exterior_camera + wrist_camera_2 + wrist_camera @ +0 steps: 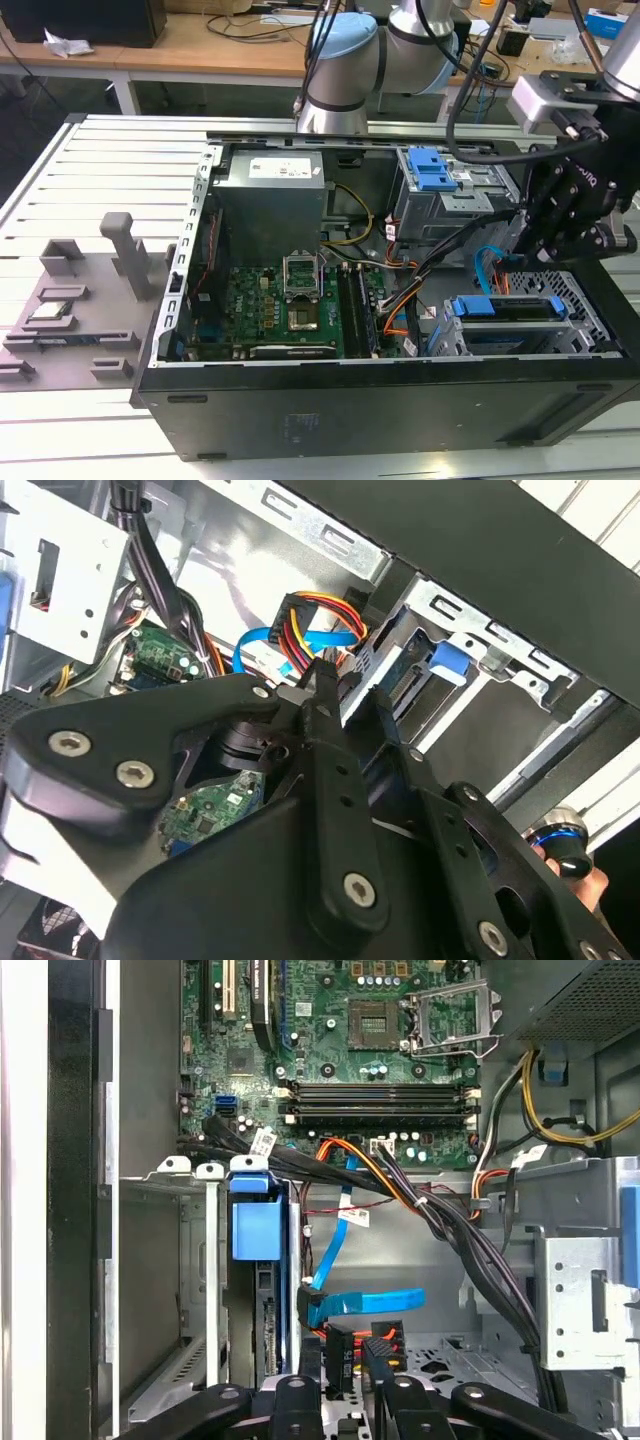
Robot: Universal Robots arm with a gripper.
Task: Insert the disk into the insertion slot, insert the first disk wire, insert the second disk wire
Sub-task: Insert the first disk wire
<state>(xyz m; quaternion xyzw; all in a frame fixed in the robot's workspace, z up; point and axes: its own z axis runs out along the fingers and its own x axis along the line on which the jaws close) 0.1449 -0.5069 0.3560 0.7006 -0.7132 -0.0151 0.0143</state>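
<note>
Disk: the disk sits inside the insertion slot, at 4 o'clock of the open case in the exterior view, with its blue carrier showing.
Claw: the gripper hangs at the slot's 12 o'clock edge, closed, as far as I can judge, on a black wire plug.
Cables: a blue flat cable curls just beside the plug, and a black bundle runs near.
Doing it well: hold the plug square to the disk's socket, press straight without twisting, and keep the blue cable from being trapped beneath.
</note>
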